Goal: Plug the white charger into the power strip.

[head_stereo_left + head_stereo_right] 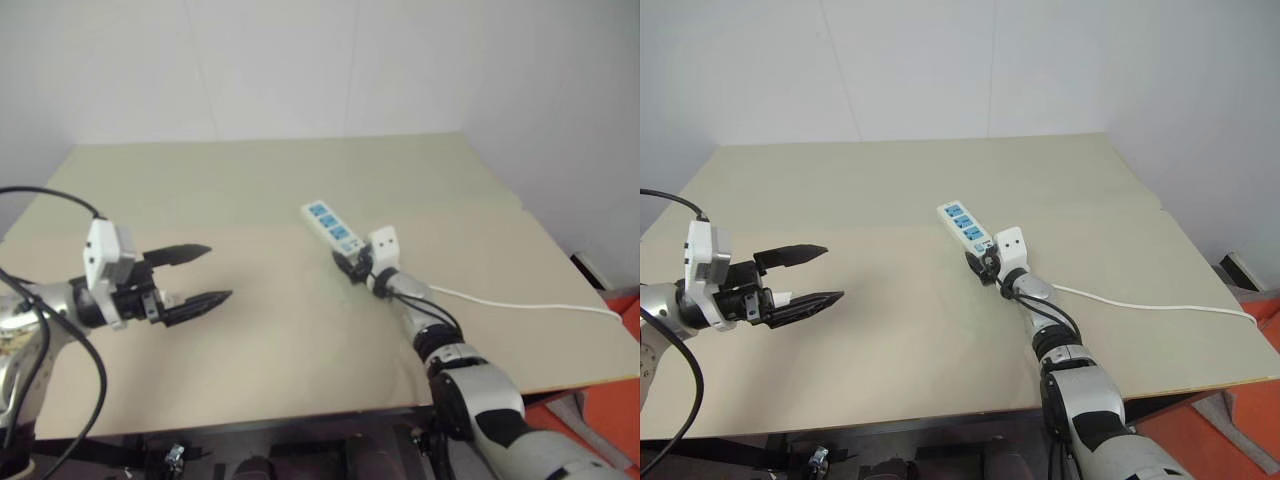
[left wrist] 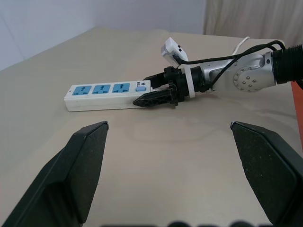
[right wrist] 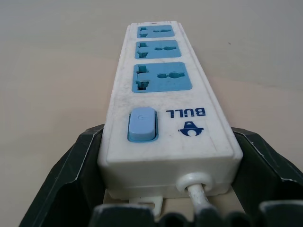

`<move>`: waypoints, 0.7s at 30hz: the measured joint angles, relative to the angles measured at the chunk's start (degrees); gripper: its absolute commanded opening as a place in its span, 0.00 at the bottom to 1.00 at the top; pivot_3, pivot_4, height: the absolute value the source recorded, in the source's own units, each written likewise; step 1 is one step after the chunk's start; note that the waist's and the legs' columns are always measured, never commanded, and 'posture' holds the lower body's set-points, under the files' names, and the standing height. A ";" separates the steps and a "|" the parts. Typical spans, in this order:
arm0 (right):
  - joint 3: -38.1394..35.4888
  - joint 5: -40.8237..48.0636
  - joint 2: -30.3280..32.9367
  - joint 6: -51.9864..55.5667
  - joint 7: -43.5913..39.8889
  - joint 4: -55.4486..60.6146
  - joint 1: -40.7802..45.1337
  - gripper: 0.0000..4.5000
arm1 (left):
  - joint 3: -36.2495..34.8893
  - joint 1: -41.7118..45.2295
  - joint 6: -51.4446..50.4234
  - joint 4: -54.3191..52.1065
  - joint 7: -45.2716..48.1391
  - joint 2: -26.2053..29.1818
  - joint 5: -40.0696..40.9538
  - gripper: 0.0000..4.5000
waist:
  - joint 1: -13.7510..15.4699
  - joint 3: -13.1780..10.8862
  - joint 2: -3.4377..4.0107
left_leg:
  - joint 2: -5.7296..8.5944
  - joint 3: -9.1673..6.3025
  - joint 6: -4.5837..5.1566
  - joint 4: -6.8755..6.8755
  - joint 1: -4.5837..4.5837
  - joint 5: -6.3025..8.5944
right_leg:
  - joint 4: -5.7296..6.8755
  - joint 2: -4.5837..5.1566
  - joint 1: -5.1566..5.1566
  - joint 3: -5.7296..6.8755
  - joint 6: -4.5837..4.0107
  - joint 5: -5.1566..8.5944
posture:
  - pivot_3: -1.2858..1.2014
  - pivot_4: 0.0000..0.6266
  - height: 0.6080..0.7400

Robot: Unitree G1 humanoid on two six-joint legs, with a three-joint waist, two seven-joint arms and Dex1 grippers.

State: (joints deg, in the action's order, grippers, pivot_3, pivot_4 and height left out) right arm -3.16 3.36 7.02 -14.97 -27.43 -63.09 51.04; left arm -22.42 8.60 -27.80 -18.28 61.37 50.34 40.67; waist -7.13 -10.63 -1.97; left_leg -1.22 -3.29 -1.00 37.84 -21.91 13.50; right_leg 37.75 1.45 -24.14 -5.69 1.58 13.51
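The power strip (image 1: 330,226) lies flat on the tan table (image 1: 240,180), right of centre, its three blue socket faces up and its thin white cord (image 1: 520,303) trailing to the right. My right gripper (image 1: 350,266) is at the strip's switch and cord end, one black finger against each long side, shut on it (image 3: 161,75). My left gripper (image 1: 221,271) hangs open over the table's left part, well apart from the strip, nothing between its fingers (image 2: 85,165). The white charger is partly in view by that gripper's lower finger.
The table's right edge (image 1: 560,260) runs close to where the cord leaves it. A pale wall (image 1: 320,60) stands behind the table. Black cables (image 1: 60,340) loop around my left arm.
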 measured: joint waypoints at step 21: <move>11.13 6.74 12.79 4.77 -51.19 23.57 -12.24 0.76 | 21.77 24.93 12.83 30.11 23.85 24.50 -24.54 1.00 | 0.30 -0.15 0.14 | 0.02 0.02 0.00 -0.01 -0.15 0.00 | 0.00 -0.05 -0.13 0.05 0.24 0.16 | 0.52 0.24 1.00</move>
State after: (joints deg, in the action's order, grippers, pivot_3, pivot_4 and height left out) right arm 7.97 10.10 19.82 -10.19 -78.62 -39.52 38.81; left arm -0.65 33.52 -14.97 11.83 85.21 74.84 16.13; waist -6.83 -10.78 -1.83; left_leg -1.19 -3.26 -1.00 37.83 -22.05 13.50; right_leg 37.75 1.40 -24.28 -5.65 1.82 13.67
